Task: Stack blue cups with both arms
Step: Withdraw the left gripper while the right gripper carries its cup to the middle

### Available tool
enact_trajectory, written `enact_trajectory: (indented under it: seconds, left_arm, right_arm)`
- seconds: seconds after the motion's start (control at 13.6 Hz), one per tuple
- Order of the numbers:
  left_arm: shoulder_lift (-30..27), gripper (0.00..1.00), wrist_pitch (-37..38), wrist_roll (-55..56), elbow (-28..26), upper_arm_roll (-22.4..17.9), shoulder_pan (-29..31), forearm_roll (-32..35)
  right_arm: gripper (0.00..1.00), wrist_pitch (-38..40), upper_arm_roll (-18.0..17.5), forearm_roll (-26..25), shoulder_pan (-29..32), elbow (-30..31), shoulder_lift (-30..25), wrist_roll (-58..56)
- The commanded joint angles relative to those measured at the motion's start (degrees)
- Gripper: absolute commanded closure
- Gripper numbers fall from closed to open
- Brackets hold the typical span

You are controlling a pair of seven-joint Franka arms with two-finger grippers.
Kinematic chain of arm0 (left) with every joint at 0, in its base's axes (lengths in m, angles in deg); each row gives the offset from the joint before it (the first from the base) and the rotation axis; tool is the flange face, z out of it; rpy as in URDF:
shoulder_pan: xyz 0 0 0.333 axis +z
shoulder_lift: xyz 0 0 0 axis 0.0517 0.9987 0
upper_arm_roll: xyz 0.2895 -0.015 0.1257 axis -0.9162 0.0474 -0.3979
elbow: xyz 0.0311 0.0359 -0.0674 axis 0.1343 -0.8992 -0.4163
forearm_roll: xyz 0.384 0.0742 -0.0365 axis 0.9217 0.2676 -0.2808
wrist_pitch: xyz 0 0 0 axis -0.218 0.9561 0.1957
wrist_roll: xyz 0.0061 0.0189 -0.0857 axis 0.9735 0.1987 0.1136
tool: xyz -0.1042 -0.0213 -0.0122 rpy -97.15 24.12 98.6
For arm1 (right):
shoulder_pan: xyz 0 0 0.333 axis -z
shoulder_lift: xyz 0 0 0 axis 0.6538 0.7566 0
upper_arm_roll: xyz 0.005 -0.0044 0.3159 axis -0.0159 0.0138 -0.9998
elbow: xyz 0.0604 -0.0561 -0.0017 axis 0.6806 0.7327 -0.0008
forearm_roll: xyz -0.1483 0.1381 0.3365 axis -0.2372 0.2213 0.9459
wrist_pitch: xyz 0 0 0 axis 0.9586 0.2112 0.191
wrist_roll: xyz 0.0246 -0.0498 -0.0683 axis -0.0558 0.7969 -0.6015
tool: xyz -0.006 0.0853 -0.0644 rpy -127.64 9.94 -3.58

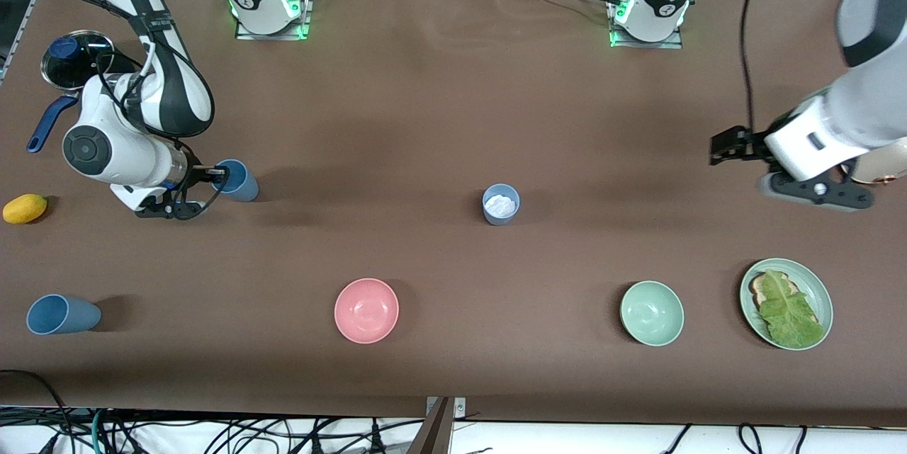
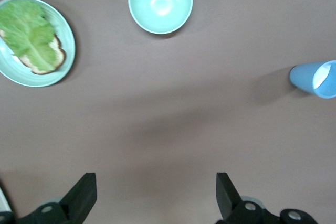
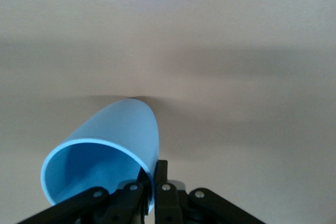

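My right gripper [image 1: 212, 173] is shut on the rim of a blue cup [image 1: 239, 181] at the right arm's end of the table. In the right wrist view the cup [image 3: 110, 150] is tilted, its mouth toward the camera, with one finger inside and one outside the rim [image 3: 152, 182]. A second blue cup [image 1: 501, 204] stands upright mid-table with white stuff inside; it also shows in the left wrist view [image 2: 314, 78]. A third blue cup [image 1: 61, 314] stands upright near the front edge. My left gripper [image 1: 816, 195] hangs open and empty [image 2: 156, 195] above bare table at the left arm's end.
A pink bowl [image 1: 366, 310], a green bowl [image 1: 652, 313] and a green plate [image 1: 822, 298] with bread and lettuce sit along the front. A yellow fruit [image 1: 25, 208], a pot lid [image 1: 76, 59] and a blue handle [image 1: 48, 121] lie around the right arm.
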Motion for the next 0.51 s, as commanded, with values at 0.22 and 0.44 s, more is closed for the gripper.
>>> enact_trajectory:
  seconds: [0.22, 0.44]
  left_arm:
    - [-7.0, 0.00, -0.5, -4.5, -6.7, -10.1, -5.9, -1.1]
    - [-7.0, 0.00, -0.1, -4.3, -5.9, -10.1, -5.7, -1.0]
  right_arm:
    - [1.00, 10.1, -2.8, 2.4, -8.7, -9.4, 0.2, 18.8]
    - [1.00, 10.4, -2.8, 2.5, -16.6, -13.0, 0.8, 31.4]
